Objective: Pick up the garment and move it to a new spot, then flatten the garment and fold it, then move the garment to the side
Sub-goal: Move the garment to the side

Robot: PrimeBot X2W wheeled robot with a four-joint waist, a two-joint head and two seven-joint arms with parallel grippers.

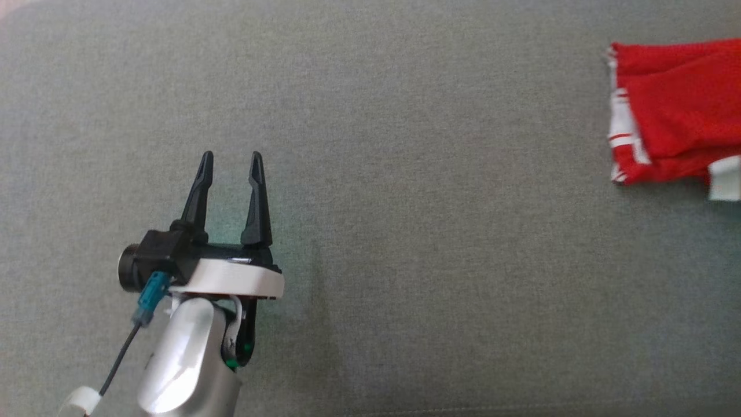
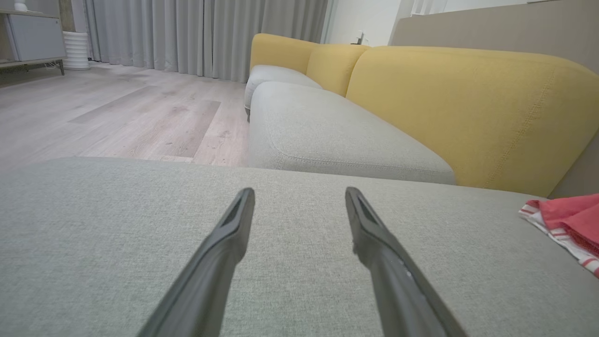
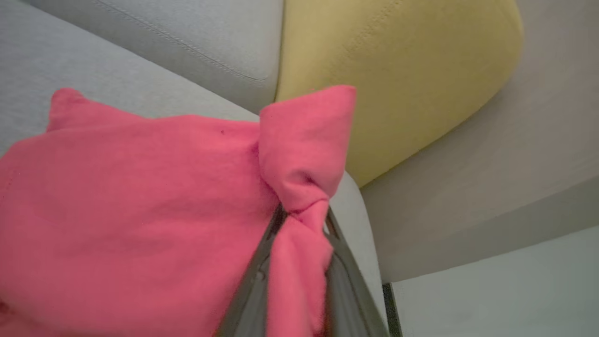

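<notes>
A folded red garment (image 1: 677, 110) with white striped trim lies at the right edge of the grey cushion (image 1: 405, 174) in the head view. Its corner also shows at the lower right of the left wrist view as the garment (image 2: 568, 222). My left gripper (image 1: 230, 165) hovers open over bare cushion at the lower left, far from the cloth, and its fingers spread wide around nothing at the left gripper (image 2: 299, 196). In the right wrist view my right gripper (image 3: 302, 213) is shut on a bunched fold of the garment (image 3: 140, 196), which hides most of its fingers.
A yellow sofa backrest (image 2: 468, 103) rises beyond the cushion's far edge, with a second grey seat (image 2: 327, 131) beside it. Wooden floor (image 2: 117, 112), grey curtains and a cabinet lie to the left. The yellow backrest (image 3: 398, 70) stands close behind the held cloth.
</notes>
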